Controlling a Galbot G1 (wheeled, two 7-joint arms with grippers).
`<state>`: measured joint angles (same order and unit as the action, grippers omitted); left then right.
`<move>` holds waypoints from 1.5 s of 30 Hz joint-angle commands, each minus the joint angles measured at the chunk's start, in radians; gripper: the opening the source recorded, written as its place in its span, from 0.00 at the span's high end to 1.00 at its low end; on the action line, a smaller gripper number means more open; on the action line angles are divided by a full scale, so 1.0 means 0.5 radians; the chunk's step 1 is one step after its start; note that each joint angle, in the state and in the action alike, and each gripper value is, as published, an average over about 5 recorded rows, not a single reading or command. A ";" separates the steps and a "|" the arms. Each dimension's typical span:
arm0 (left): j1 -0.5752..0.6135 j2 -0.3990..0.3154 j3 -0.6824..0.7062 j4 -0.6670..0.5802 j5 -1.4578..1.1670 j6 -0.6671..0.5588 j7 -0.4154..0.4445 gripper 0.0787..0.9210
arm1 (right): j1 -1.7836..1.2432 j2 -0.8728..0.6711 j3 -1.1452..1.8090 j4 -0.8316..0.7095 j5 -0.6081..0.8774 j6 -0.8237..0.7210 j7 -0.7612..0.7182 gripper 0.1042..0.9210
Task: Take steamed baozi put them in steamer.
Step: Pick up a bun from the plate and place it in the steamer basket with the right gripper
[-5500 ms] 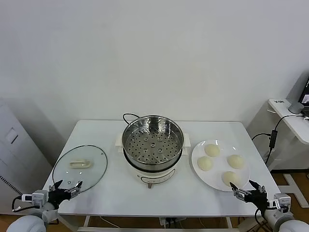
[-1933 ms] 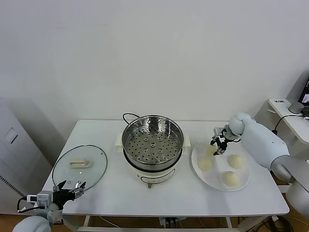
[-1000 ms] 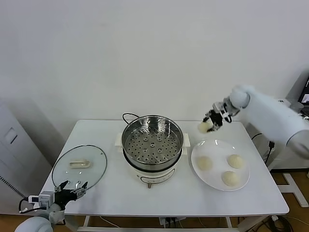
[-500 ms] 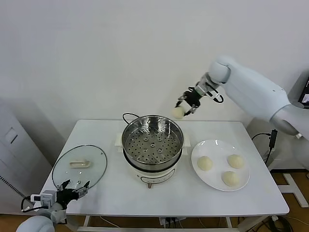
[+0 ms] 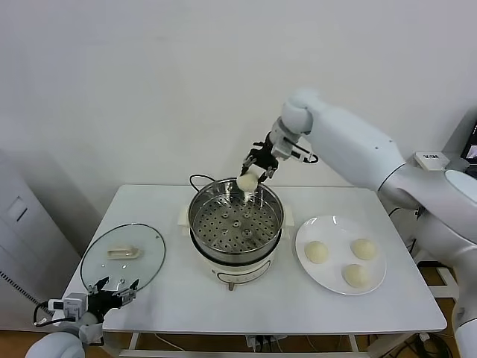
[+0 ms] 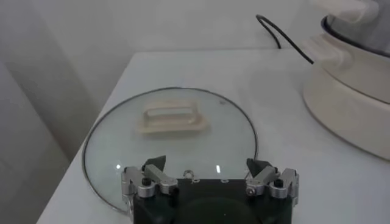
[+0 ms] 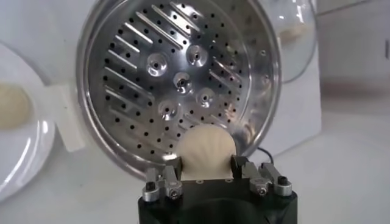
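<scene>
Baozi in hand: one steamed baozi [image 5: 247,181], pinched between the fingers of the right gripper [image 5: 256,170], hangs over the far rim of the steamer [image 5: 235,224], likely so it can be lowered onto the perforated tray.
Baozi count: four; three sit on the plate [image 5: 340,253] to the right of the steamer.
Steamer: one, uncovered, tray bare.
Lid [image 6: 169,139]: one, flat on the table [image 5: 164,291] to the left, leaving the pot open.
Left gripper [image 6: 210,178]: parked at the table's near left edge, fingers spread, grasping nothing.

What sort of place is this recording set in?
Probably a lab or test room staged as a kitchen: a white table against a bare wall, holding the steamer, a glass lid and a plate; office desk alongside.
</scene>
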<state>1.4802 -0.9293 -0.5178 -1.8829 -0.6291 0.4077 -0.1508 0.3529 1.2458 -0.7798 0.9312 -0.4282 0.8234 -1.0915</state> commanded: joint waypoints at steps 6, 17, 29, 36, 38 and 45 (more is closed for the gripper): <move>-0.001 0.002 0.000 0.009 -0.001 -0.004 -0.001 0.12 | -0.261 0.087 0.159 0.043 -0.613 0.099 0.117 0.50; -0.004 -0.006 0.008 0.009 0.000 -0.003 -0.001 0.12 | -0.355 0.148 0.228 0.002 -0.759 0.099 0.183 0.50; 0.007 -0.006 -0.002 0.007 -0.001 -0.005 0.000 0.12 | -0.311 0.143 0.187 0.016 -0.560 0.099 0.171 0.28; 0.014 -0.012 -0.008 -0.007 -0.001 -0.005 -0.001 0.12 | 0.071 -0.007 -0.161 0.000 0.262 0.052 -0.076 0.13; 0.015 -0.011 -0.008 -0.012 -0.001 -0.005 -0.001 0.12 | 0.183 -0.070 -0.284 -0.026 0.503 -0.044 -0.135 0.12; 0.013 -0.004 -0.008 -0.013 -0.003 -0.006 0.001 0.12 | 0.468 -0.326 -0.741 -0.054 1.173 -0.626 -0.307 0.12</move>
<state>1.4860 -0.9325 -0.5219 -1.8898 -0.6306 0.4050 -0.1510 0.4590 1.1621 -0.9810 0.9173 -0.1518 0.8223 -1.1726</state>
